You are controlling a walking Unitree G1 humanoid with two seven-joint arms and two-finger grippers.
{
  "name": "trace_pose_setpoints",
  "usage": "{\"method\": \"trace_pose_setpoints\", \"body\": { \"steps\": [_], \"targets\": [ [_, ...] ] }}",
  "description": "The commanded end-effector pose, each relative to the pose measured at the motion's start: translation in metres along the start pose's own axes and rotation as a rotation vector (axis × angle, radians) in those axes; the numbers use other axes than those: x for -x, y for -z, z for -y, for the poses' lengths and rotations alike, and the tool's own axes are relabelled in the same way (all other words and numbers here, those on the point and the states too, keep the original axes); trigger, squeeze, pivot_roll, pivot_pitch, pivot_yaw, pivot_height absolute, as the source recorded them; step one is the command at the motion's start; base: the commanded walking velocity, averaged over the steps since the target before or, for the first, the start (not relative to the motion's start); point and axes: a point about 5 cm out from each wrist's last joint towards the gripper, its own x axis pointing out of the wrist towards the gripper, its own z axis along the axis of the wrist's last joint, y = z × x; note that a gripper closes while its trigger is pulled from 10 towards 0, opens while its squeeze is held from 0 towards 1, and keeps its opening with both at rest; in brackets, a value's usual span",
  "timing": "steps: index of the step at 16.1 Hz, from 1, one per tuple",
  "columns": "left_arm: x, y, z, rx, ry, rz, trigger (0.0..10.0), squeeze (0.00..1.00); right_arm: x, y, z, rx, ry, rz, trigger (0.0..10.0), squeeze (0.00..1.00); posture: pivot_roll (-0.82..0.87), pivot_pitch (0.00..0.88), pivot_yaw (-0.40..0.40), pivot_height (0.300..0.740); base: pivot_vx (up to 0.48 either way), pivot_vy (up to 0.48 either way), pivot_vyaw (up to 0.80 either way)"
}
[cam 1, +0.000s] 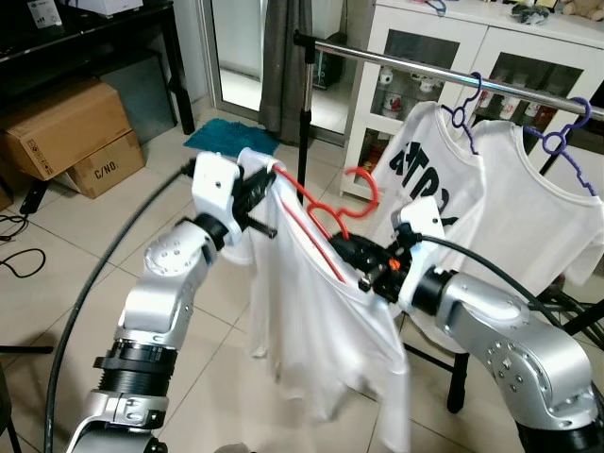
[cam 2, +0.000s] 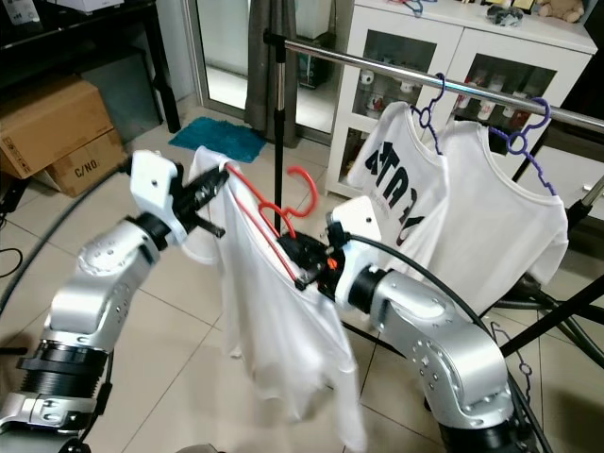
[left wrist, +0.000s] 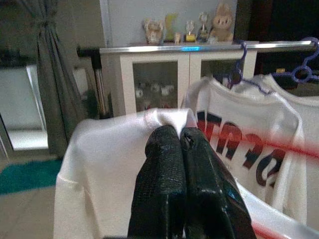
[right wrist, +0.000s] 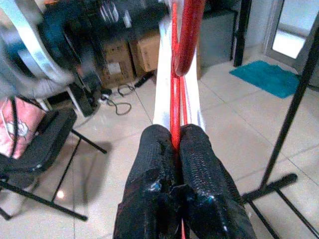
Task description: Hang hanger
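Two grippers are carrying one red hanger (cam 1: 326, 222) with a white shirt (cam 1: 321, 321) draped on it, held up in front of the robot and short of the clothes rail (cam 1: 444, 74). Its long axis is slanting from the robot's upper left down to its lower right, and the hook (cam 1: 363, 189) is curling upward toward the rail, well apart from it. The left gripper (cam 1: 267, 193) is pinching the shirt's upper shoulder; in the left wrist view its fingers (left wrist: 164, 174) are pressing together with a fold of white cloth bunched at their tips. The right gripper (cam 1: 363, 269) is clamping the lower end, and in the right wrist view its fingers (right wrist: 199, 164) are closing tight on the red bar, which is running straight away from them along the shirt's edge. That same view is also showing cardboard boxes (right wrist: 132, 57) and a dark folding chair (right wrist: 37, 149) on the tiled floor (right wrist: 224, 129). Beyond the cloth, the left wrist view is showing two white shirts (left wrist: 249, 134) on purple hangers (left wrist: 239, 69) and figurines atop a white cabinet (left wrist: 164, 74).
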Motion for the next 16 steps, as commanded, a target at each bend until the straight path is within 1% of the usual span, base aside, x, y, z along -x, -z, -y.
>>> {"method": "trace_pose_setpoints", "body": {
  "steps": [1,2,3,5,7,10,13,14,15,16],
  "targets": [
    [-0.004,-0.018,-0.001,-0.032,0.013,0.052,0.0,0.0,0.002,0.001,-0.001,0.012,-0.013,-0.01,0.0,0.0,0.06,0.0,-0.018,0.74,0.0,0.0,0.0],
    [-0.003,-0.026,-0.005,-0.05,0.001,0.072,0.0,0.0,0.009,0.006,0.002,0.022,-0.021,-0.042,0.0,0.0,0.06,0.0,-0.018,0.74,0.0,0.0,0.0],
    [-0.003,-0.03,-0.007,-0.056,-0.009,0.078,0.0,0.0,0.012,0.007,0.003,0.024,-0.027,-0.056,0.0,0.0,0.06,0.0,-0.016,0.74,0.0,0.0,0.0],
    [-0.002,-0.043,-0.023,-0.066,-0.082,0.087,0.0,0.0,0.026,0.009,0.006,0.048,-0.089,-0.096,0.0,0.0,0.06,0.0,-0.014,0.74,0.0,0.0,0.0],
    [0.001,-0.045,-0.034,-0.072,-0.115,0.075,0.0,0.0,0.035,0.009,0.007,0.068,-0.141,-0.115,0.0,0.0,0.06,0.0,-0.011,0.74,0.0,0.0,0.0],
    [0.003,-0.048,-0.044,-0.069,-0.165,0.081,0.0,0.0,0.04,0.009,0.006,0.077,-0.179,-0.125,0.0,0.0,0.06,0.0,-0.008,0.74,0.0,0.0,0.0],
    [0.01,-0.055,-0.066,-0.054,-0.271,0.107,0.0,0.0,0.051,0.012,0.002,0.076,-0.249,-0.15,0.0,0.0,0.07,0.0,-0.006,0.74,0.0,0.0,0.0],
    [0.013,-0.052,-0.076,-0.045,-0.318,0.088,0.0,0.0,0.054,0.006,0.004,0.04,-0.252,-0.1,0.0,0.0,0.07,0.0,-0.004,0.74,0.0,0.0,0.0],
    [0.016,-0.048,-0.081,-0.036,-0.35,0.071,0.0,0.0,0.056,0.003,0.005,0.026,-0.252,-0.073,0.0,0.0,0.07,0.0,-0.004,0.74,0.0,0.0,0.0],
    [0.021,-0.038,-0.091,-0.025,-0.404,0.029,0.0,0.0,0.06,-0.004,0.006,0.009,-0.268,-0.03,0.0,0.0,0.07,0.0,0.0,0.74,0.0,0.0,0.0]
  ]
}}
